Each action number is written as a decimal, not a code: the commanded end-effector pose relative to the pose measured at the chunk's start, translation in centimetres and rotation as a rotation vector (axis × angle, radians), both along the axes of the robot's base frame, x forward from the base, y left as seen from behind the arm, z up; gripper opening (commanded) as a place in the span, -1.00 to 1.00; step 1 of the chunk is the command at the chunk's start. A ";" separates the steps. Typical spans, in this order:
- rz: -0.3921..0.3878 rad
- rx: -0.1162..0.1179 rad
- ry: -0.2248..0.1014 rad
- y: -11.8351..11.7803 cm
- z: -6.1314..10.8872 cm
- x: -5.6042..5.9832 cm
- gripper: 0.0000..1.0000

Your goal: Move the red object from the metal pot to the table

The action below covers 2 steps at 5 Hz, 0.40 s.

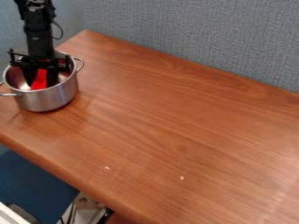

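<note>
Red plastic, the red object [41, 80], is seen leaning inside the metal pot [42, 86] at the tabletop's [176, 114] far left corner. It appears gripped by the lowered tool [42, 70], presumably for lifting out.

The 1 black arm [38, 22] comes down from the top left corner, standing nearly upright with its wrist straight and the gripper [38, 70] pointing straight down. The 2 dark fingers [26, 66] stand partly apart, about half spread, their tips low and partly hidden. Whether they clamp anything cannot be told.
</note>
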State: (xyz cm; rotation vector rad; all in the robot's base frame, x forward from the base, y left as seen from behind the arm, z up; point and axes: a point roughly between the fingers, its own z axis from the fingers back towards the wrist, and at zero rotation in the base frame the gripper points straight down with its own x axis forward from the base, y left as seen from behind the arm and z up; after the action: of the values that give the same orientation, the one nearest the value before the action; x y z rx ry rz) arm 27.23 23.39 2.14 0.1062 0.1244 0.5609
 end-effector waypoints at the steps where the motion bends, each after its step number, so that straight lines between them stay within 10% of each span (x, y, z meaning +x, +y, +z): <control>1: 0.064 -0.059 0.086 -0.5 -1.9 -3.7 -1.00; 2: 0.066 -0.036 0.067 -0.8 -0.9 -3.4 -1.00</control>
State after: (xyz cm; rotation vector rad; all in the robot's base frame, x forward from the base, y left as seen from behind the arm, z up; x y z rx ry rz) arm 25.83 22.77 2.48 0.1068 0.1397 0.5896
